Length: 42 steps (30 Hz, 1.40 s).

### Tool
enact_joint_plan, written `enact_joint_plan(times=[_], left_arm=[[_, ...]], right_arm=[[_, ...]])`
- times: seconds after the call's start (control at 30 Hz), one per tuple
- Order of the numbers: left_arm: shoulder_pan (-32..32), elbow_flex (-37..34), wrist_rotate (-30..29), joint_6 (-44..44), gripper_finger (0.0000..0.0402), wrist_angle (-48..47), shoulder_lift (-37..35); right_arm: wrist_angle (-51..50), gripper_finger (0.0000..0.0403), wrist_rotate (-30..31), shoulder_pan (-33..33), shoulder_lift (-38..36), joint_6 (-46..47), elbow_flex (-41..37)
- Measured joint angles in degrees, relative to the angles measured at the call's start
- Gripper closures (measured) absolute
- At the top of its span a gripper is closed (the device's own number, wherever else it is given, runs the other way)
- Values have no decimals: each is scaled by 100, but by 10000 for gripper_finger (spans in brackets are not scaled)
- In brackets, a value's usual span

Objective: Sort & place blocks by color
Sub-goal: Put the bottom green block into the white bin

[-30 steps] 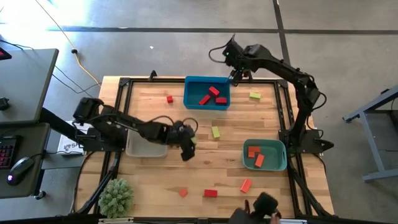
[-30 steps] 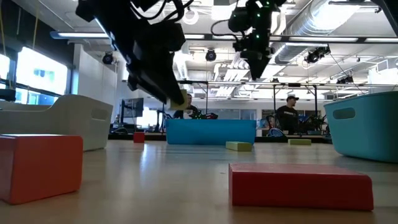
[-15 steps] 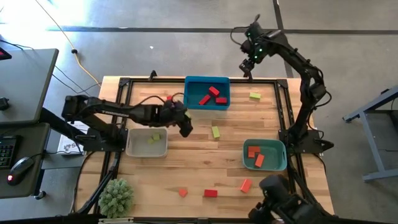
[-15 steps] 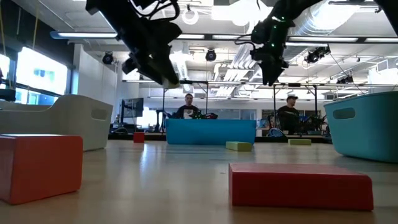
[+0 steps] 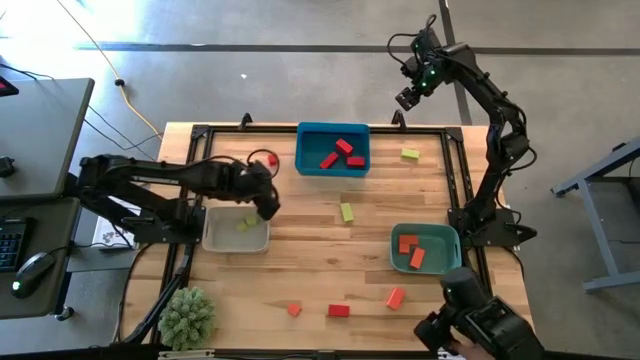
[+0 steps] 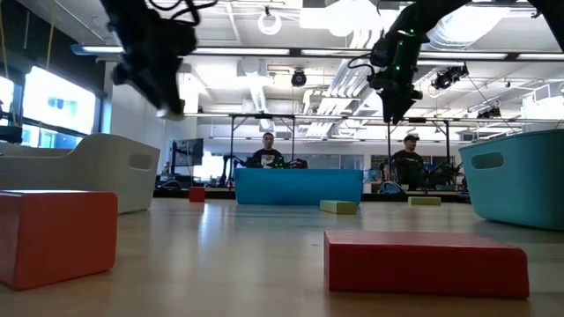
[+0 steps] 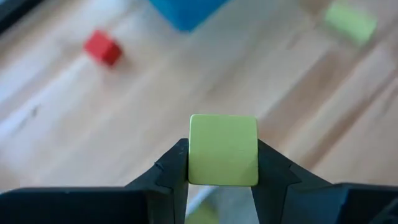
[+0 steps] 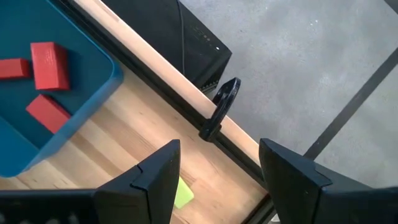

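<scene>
Right now a yellow-green block [image 7: 223, 150] sits clamped between the fingers of the left gripper [image 5: 266, 203], which hangs over the edge of the beige tray [image 5: 215, 238] on the table's left side. That tray holds two yellow-green blocks [image 5: 246, 224]. The blue tray [image 5: 305, 150] at the far edge holds three red blocks [image 5: 342, 153], and the teal tray [image 5: 445, 262] on the right holds three orange-red blocks [image 5: 412, 250]. Loose on the table [image 5: 330, 275] lie a red cube [image 5: 272, 159] beside the blue tray, two more yellow-green blocks, one [image 5: 347, 212] mid-table and one [image 5: 410, 154] near the far right corner, and three red or orange-red blocks [image 5: 339, 310] along the near edge.

The right gripper [image 5: 411, 93] hovers high beyond the table's far edge, fingers apart and holding nothing.

Only the left wrist view shows the grip on the block clearly. The low view alone shows two people [image 6: 268, 151] in the room behind.
</scene>
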Motion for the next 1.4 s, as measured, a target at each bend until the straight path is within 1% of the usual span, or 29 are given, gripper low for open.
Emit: enact_joint_plan(times=[0.13,0.3,0.47,0.53,0.67,0.83,0.93,1.07,1.4], left_arm=[[-198,0,487,-32,297,-805,-157],[-449,-13,1045,396,297,-1731,-166],[-683,-430,1569,846,296,-1820,-162],[-777,-644,1663,976,293,-1807,-160],[-875,-983,1695,1157,294,-1770,-160],[-893,-1264,1807,1409,292,-1774,-160],[-879,-1363,1811,1669,290,-1753,-160],[-789,-1412,1808,1968,288,-1707,-160],[-387,-1412,1809,2731,287,-1667,-160]], right_arm=[[-12,197,-4,0,0,-113,0],[-40,197,-5,2,0,-218,0],[-136,197,19,2,0,-357,0],[-163,197,20,2,0,-303,0],[-208,197,4,7,0,-120,0],[-422,197,-396,45,0,179,0],[-593,197,-409,170,0,363,0],[-948,197,-421,494,0,423,0],[-1550,197,-484,1545,0,1006,0]])
